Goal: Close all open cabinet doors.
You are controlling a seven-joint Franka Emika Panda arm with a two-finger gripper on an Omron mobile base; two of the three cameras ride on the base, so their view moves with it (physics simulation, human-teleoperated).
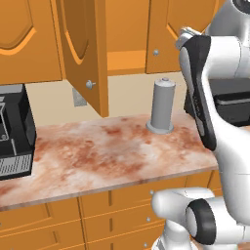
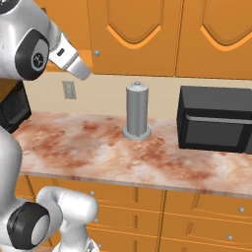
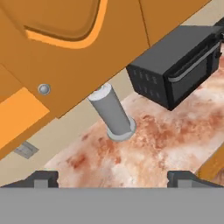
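The desk (image 1: 97, 156), a long marbled slab in reddish-brown and cream, runs across both base views, with rows of orange drawer fronts (image 2: 197, 206) under its front edge. Above it hangs a bank of orange-brown cabinet doors: in the left base view one open door (image 1: 83, 49) swings out toward the camera over the desk, its round silver knob (image 1: 90, 84) near its lower edge, and the bare orange cabinet interior (image 1: 126, 34) shows beside it. To the right of that opening a closed door (image 1: 168, 34) sits flush, with its knob (image 1: 156, 52) low at its left; further closed doors (image 2: 216, 34) line the upper wall in the right base view. A black microwave (image 2: 214, 118) stands on the desk at the right, against the cream wall. A second black appliance (image 1: 14, 132) stands on the desk at the far left. Between them, just left of the microwave, a grey cylindrical canister (image 2: 137, 110) stands upright on a round foot, well back on the desk. A small grey wall outlet (image 2: 69, 89) is on the wall left of the canister. In the hand view the pincer (image 3: 113, 177) is spread wide, its two dark tips far apart with nothing between them, looking down past a door's lower edge at the canister and microwave.
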